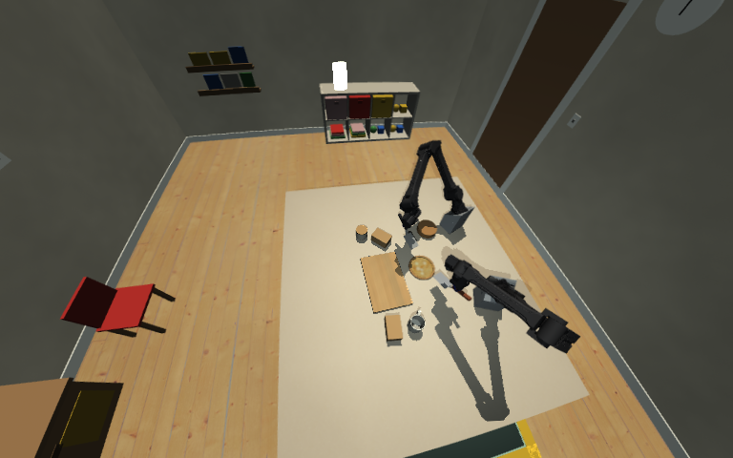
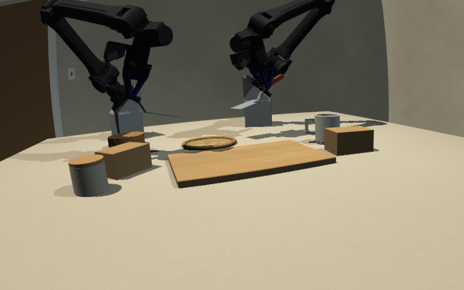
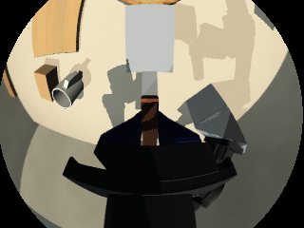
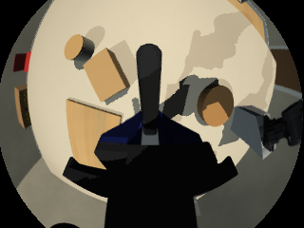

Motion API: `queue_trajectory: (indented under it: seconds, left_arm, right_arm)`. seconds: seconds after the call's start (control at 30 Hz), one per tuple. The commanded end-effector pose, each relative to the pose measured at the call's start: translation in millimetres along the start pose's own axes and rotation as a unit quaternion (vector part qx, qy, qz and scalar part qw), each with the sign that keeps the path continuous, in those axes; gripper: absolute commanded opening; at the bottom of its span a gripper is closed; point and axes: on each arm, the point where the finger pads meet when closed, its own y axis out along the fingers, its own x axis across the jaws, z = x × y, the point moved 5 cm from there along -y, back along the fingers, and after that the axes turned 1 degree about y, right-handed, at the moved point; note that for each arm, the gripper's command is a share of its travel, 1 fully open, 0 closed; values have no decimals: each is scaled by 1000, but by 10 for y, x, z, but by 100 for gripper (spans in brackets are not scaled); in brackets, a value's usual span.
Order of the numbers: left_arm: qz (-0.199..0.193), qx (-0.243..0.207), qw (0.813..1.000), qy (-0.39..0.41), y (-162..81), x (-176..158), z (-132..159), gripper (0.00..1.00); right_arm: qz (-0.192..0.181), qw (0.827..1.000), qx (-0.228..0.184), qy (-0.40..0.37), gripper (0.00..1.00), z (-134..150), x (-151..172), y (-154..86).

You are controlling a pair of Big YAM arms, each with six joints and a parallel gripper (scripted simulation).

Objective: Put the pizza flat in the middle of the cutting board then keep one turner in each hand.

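The pizza [image 1: 421, 267] [image 2: 209, 142] lies flat on the table, beside the cutting board [image 1: 386, 283] [image 2: 251, 161] [image 3: 57, 24] [image 4: 90, 133], on the arms' side. The board's top is bare. My left gripper [image 2: 264, 89] [image 3: 149, 115] is shut on the brown-handled turner [image 1: 443, 279] [image 2: 243, 104] [image 3: 150, 38], its blade raised above the table and pointing toward the pizza. My right gripper [image 2: 131, 98] [image 4: 149, 115] is shut on the black-handled turner [image 1: 411, 239] [image 4: 149, 71], held in the air beyond the pizza's other side. In the right wrist view its blade is mostly hidden.
A lidded canister [image 1: 361, 233] [image 2: 89, 177] and a block [image 1: 381, 238] [image 2: 128, 159] stand by one board end. A round brown bowl [image 1: 420, 223] [image 4: 205, 102] is near my right arm. A mug [image 1: 416, 322] [image 2: 327, 128] and another block [image 1: 393, 327] [image 2: 348, 141] stand by the other end.
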Motion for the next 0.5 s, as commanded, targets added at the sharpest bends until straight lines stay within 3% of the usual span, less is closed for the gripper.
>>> queue_trajectory:
  seconds: [0.0,0.1,0.13,0.33,0.37,0.47]
  left_arm:
    - [-7,6,999,-44,-180,7,-120,6]
    - [-2,4,1000,-24,-136,23,-66,6]
    - [1,5,999,-32,-142,66,-41,6]
    - [-4,4,1000,-23,-159,15,-74,6]
    - [4,16,1000,-7,28,-52,-59,6]
    - [5,17,1000,-7,96,-45,-74,6]
  right_arm:
    - [-21,1000,7,9,6,-73,98,-205]
    - [-24,999,8,22,6,-106,148,-186]
    - [0,1000,-1,5,6,-67,29,46]
    - [5,1000,-2,-4,6,-5,33,193]
    - [4,1000,-2,-4,6,3,31,207]
    - [-10,1000,1,2,6,-20,69,142]
